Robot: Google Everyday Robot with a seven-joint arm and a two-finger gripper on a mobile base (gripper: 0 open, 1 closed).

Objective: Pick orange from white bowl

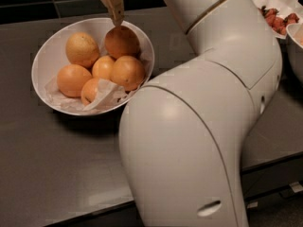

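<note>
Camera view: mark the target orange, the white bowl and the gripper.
orange (122, 41), camera view, middle of its visible face.
white bowl (47, 56), camera view, bare left inner wall.
gripper (116, 18), camera view, its lower tip, right over the orange.

A dark grey, smooth-topped table (57, 174) is softly lit from above. A black tiled wall (28, 1) runs behind its far edge, where the tan claw (116, 19) hangs.

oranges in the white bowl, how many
6 in the white bowl: the orange back right below the hand, paler one back left, others left, centre, right, front one under paper. More may hide.
</note>
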